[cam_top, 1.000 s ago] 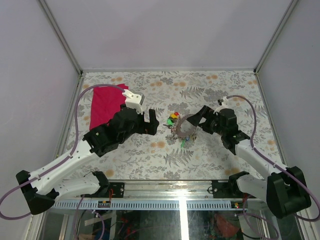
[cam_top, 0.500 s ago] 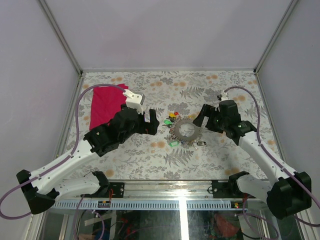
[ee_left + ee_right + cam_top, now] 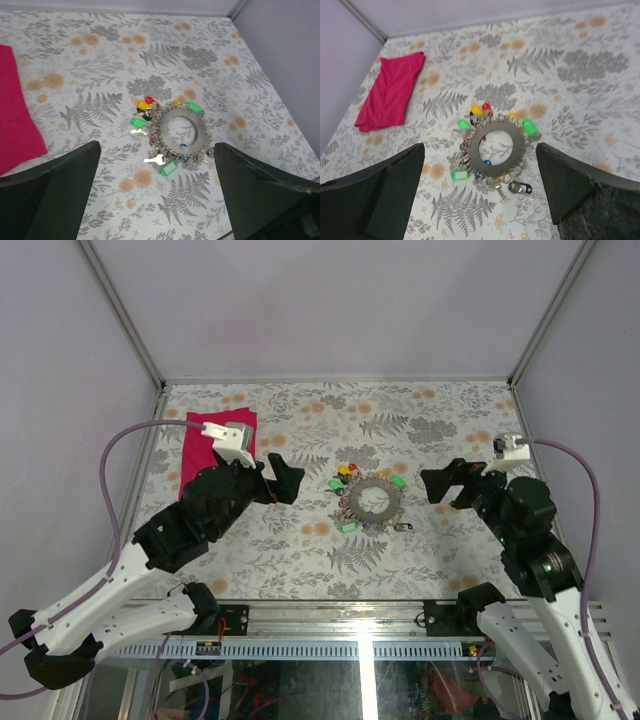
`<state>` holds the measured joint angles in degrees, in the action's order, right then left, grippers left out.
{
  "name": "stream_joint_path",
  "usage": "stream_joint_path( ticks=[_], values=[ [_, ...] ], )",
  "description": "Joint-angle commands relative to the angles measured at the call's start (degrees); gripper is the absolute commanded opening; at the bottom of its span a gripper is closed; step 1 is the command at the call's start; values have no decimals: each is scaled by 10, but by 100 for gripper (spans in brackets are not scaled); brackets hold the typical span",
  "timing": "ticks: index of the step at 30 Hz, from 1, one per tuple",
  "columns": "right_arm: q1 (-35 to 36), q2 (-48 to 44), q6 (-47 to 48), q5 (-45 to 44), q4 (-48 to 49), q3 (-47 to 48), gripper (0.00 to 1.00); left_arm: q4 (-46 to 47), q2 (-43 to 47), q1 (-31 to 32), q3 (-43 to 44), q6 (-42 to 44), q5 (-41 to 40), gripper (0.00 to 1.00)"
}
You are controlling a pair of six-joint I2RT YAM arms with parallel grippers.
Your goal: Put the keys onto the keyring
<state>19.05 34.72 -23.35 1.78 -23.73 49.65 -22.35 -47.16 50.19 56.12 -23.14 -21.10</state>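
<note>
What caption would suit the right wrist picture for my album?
Open right gripper hovers above a grey keyring fringed with coloured keys, pink-red cloth beyond.

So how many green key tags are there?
3 green tags: one at the ring's far left, one at its far right, one near left. Others may be hidden.

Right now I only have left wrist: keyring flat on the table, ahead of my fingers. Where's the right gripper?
Observer: In the top view, the right gripper is on the right side of the keyring, open and not touching it.
Operator: Empty?
Observer: Yes. The right wrist view shows nothing between its fingers.
Operator: I only see an edge of red cloth. How close is it?
Observer: The right wrist view shows the whole red cloth. It lies toward the far-left corner, well apart from the keys.
</note>
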Motion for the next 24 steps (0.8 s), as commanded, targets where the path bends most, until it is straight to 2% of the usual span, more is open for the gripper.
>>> stream_joint_path(
  ticks=[1, 8, 13, 24],
  values=[
    [-3, -64, 48, -40, 15, -18, 99, -29, 17, -2, 2, 10, -85, 100],
    [-3, -204, 38, -61, 30, -110, 99, -48, 148, -2, -67, -9, -141, 100],
    [-2, -284, 23, -78, 16, -142, 99, -89, 221, -1, -100, -30, -176, 100],
    [-2, -307, 30, -99, -4, -157, 99, -116, 277, -1, -147, -34, -180, 100]
  ],
)
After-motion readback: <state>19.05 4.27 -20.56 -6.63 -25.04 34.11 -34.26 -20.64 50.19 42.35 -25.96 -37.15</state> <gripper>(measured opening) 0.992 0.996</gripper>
